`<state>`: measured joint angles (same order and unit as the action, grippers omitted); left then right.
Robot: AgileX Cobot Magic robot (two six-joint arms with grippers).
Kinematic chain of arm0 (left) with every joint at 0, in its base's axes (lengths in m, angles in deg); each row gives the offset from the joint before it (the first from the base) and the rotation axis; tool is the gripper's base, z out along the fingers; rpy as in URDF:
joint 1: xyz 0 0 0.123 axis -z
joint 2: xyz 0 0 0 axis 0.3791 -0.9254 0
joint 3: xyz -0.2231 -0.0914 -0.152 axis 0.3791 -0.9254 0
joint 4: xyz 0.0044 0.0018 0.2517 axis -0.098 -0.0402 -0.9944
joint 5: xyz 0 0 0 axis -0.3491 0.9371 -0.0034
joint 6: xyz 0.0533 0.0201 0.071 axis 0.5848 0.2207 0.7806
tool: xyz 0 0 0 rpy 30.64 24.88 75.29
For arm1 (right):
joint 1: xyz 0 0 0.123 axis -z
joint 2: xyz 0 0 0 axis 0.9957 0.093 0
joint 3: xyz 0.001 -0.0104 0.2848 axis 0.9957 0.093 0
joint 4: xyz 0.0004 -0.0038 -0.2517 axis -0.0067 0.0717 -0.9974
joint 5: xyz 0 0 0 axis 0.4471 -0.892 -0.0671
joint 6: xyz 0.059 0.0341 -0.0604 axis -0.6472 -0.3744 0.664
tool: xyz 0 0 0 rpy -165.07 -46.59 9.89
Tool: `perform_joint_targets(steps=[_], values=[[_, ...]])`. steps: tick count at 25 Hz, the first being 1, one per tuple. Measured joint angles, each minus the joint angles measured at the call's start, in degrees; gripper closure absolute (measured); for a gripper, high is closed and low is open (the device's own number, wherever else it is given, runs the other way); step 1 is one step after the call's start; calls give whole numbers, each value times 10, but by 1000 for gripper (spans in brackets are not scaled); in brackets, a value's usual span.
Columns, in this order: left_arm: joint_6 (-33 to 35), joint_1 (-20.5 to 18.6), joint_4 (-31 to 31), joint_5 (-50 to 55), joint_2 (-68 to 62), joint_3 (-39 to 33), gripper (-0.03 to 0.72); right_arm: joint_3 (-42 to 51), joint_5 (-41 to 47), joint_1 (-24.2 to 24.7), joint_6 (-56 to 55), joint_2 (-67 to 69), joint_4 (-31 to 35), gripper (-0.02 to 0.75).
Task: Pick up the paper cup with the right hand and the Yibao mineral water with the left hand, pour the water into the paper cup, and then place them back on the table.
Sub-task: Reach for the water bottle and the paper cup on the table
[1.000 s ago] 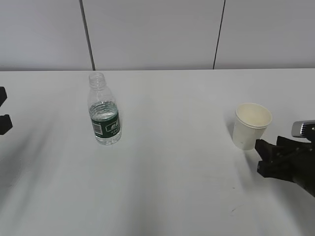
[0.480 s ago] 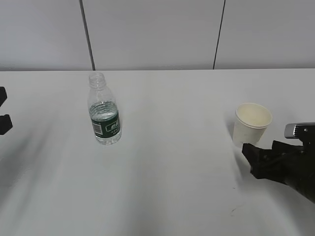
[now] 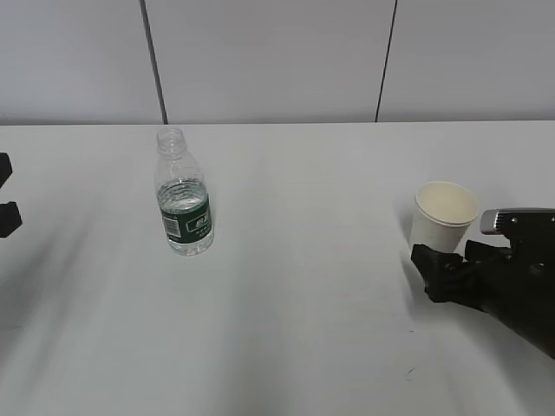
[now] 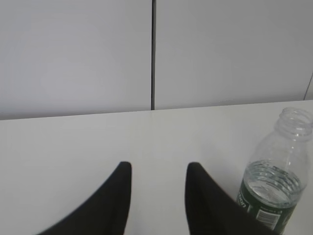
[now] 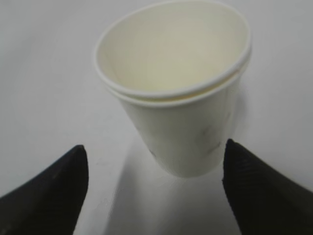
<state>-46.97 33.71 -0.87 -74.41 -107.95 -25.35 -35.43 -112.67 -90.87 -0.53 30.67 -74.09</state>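
I am looking across the table point(image 3: 295, 260), a wide white surface running back to a pale panelled wall point(image 3: 277, 61) with two dark seams.

My right arm point(image 3: 512, 290) is reaching in from the right edge, low over the table, with its grey camera block point(image 3: 512, 219) sitting on top. Its gripper point(image 3: 447, 264) is standing released, the two black fingers point(image 5: 49, 191) spread wide, one on each side of the cup's base and neither one touching it in the right wrist view.

My left arm is showing only as a sliver of black at the far left edge of the exterior view, well apart from the bottle. Its gripper point(image 4: 157, 196) is also standing released, with bare table showing between the two dark fingers, and it is grasping nothing.

The bottle point(image 3: 182, 195) is standing upright on the left half of the table, capless, with a dark green label around its lower body and water point(image 3: 183, 192) filling roughly the lower half. In the left wrist view it is sitting to the right of the fingers, not between them.

The paper cup point(image 3: 442, 221) is standing upright on the right side of the table, just beyond the right gripper, looking like two cups nested together, with nothing inside.
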Motion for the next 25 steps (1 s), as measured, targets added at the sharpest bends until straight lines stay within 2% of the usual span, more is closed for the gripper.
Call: perform_joint_targets(steps=[8, 25], values=[[0, 0, 0, 0, 0, 0, 447, -51, 0, 0, 4, 41, -1, 68], [0, 0, 0, 0, 0, 0, 447, -96, 0, 0, 8, 47, 23, 68]])
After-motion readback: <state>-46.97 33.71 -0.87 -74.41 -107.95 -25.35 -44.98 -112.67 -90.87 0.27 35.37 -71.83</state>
